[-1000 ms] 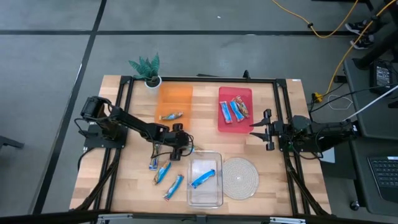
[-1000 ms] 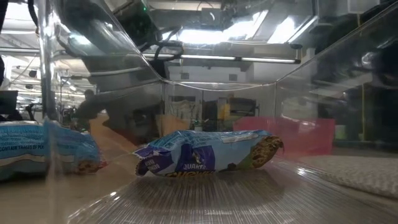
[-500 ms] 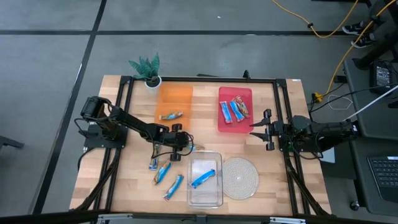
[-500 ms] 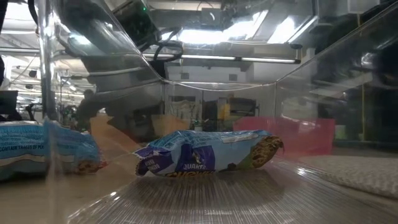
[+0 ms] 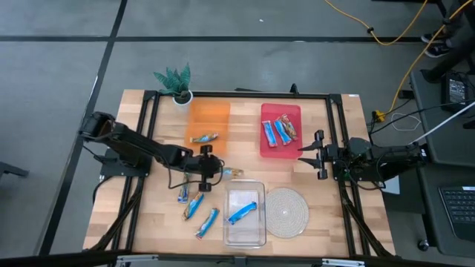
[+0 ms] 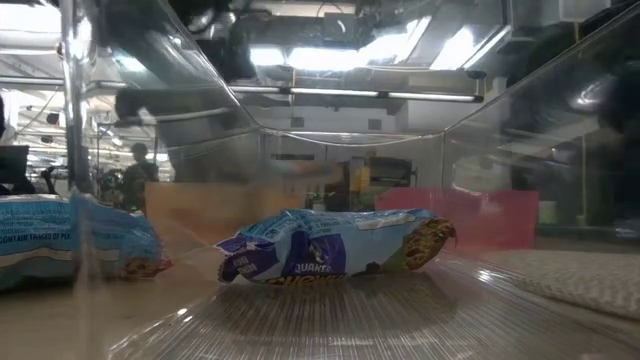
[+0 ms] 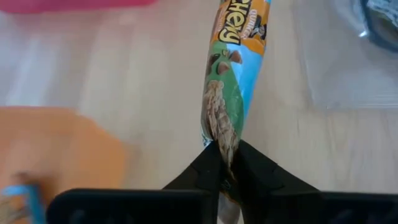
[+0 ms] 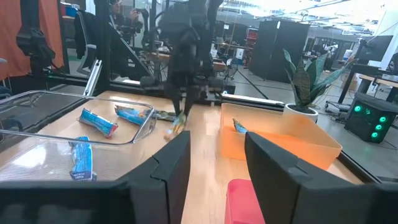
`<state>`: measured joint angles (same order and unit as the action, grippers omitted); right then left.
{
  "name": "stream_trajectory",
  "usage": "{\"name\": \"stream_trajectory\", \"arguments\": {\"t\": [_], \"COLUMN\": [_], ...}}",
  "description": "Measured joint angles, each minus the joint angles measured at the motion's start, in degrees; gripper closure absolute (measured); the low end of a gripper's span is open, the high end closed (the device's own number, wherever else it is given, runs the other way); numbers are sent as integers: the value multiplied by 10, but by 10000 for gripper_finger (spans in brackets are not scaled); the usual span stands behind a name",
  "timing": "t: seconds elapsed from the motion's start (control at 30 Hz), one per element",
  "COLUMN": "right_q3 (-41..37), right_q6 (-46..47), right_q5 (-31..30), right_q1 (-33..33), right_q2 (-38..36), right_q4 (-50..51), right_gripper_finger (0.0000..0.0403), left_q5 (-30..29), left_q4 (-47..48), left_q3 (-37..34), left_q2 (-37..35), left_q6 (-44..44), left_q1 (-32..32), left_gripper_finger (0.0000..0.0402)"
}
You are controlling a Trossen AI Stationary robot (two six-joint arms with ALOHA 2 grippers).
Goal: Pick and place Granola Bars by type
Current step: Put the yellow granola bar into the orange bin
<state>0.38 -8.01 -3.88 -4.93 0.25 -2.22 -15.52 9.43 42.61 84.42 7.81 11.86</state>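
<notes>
My left gripper (image 5: 210, 170) is shut on a granola bar (image 7: 230, 81) in a blue, green and orange wrapper, above the table between the orange tray (image 5: 208, 119) and the clear tray (image 5: 245, 215). One bar (image 5: 202, 138) lies in the orange tray, three bars (image 5: 278, 130) in the red tray (image 5: 280, 111), and one blue bar (image 5: 243, 213) in the clear tray. Three blue bars (image 5: 195, 206) lie on the table left of the clear tray. My right gripper (image 5: 315, 156) is open and empty, right of the red tray. My left gripper pinches one end of the bar (image 7: 225, 149) between its two fingertips (image 7: 205, 169). The fingers slant down from the table's left and lie along the bar. The bar sticks out beyond the fingertips toward the table's right (image 5: 230, 173) and looks lifted clear of the table (image 8: 176, 126).
A round woven mat (image 5: 287, 211) lies right of the clear tray. A small potted plant (image 5: 177, 83) stands at the far edge beside the orange tray. Bare wood lies between the orange and red trays. A black frame runs around the table.
My left gripper has risen and gone a little toward the table's left edge, and has shut. The bar has come up off the table with it.
</notes>
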Motion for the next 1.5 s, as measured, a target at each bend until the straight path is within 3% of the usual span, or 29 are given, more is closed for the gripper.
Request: {"name": "stream_trajectory", "arguments": {"t": [0.37, 0.5, 0.63, 0.93, 1.13, 1.3, 1.5], "right_q3": [0, 0, 0, 0, 0, 0, 0], "right_q6": [0, 0, 0, 0, 0, 0, 0], "right_q5": [0, 3, 4, 5, 5, 5, 5], "right_q1": [0, 0, 0, 0, 0, 0, 0], "right_q2": [0, 0, 0, 0, 0, 0, 0], "right_q4": [0, 0, 0, 0, 0, 0, 0], "right_gripper_finger": [247, 247, 247, 247, 247, 247, 247], "left_q5": [-114, -172, -194, -185, -125, -82, -73], "left_q4": [79, 95, 110, 142, 140, 140, 140], "left_q3": [0, 0, 0, 0, 1, 1, 0], "left_q2": [-152, -186, -202, -196, -181, -143, -84], "left_q6": [0, -9, -10, -30, -31, -36, -50], "left_q1": [3, -10, -43, -153, -227, -272, -306], "left_gripper_finger": [378, 378, 379, 380, 380, 380, 380]}}
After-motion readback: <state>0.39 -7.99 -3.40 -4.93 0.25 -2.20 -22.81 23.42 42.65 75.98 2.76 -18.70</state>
